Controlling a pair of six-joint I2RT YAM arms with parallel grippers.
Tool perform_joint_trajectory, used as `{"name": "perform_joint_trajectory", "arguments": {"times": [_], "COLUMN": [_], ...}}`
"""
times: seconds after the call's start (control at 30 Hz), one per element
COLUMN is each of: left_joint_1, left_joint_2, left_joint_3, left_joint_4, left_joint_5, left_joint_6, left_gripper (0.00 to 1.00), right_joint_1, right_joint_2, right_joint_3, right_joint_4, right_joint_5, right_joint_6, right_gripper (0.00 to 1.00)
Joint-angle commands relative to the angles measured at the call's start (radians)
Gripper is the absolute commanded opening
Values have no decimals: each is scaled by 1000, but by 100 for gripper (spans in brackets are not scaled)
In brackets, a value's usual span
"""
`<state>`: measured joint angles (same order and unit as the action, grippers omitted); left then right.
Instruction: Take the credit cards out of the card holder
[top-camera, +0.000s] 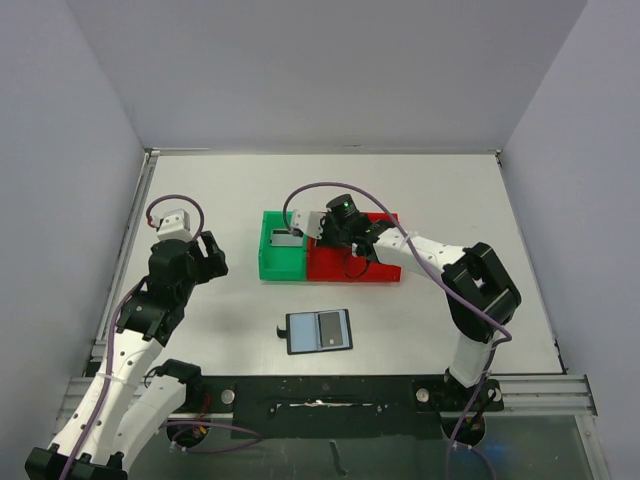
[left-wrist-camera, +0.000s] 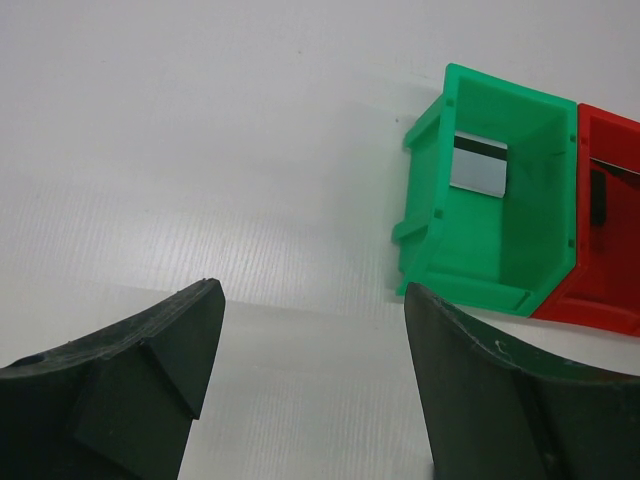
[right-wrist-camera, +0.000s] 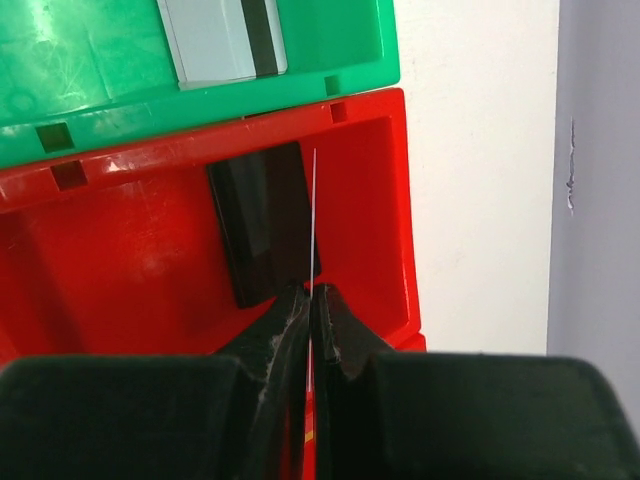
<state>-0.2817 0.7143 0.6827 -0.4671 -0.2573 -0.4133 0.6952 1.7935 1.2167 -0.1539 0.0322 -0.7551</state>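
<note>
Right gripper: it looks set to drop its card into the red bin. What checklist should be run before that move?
1. Grip: the right gripper is shut on a thin card, seen edge-on: ok.
2. Position: the thin card hangs over the inside of the red bin: ok.
3. Sorted cards: the black card is in the red bin and the grey card is in the green bin: ok.
4. Other arm: the left gripper is open, empty and apart from both bins: ok.
5. Card holder: it lies open on the table, but whether any card remains inside: cannot tell.
</note>
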Motion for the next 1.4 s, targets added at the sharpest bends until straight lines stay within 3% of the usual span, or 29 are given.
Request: {"name": "perform_joint_trajectory", "arguments": {"times": [0.0,0.4,0.93,1.37], "left_joint_1": [2,1,1,1], "left_joint_2": [-13,-11,-18,-9], "left_joint_3": [4,3,1,-1], "left_joint_4": [56,56,58,59], "left_joint_5": [6,10,7,13], "left_joint_6": [14,18,19,19], "left_gripper": [73,73,73,73], "right_joint_1": [-4,-11,-10,-12], "right_joint_2": [-14,45,143,168], "right_joint_3": [20,62,75,66], "right_joint_4": [11,-24,114,66], "right_joint_5": [7,10,129,120], "right_joint_6": [-30,-72,-103,-81], "right_gripper": [1,3,9,27]}}
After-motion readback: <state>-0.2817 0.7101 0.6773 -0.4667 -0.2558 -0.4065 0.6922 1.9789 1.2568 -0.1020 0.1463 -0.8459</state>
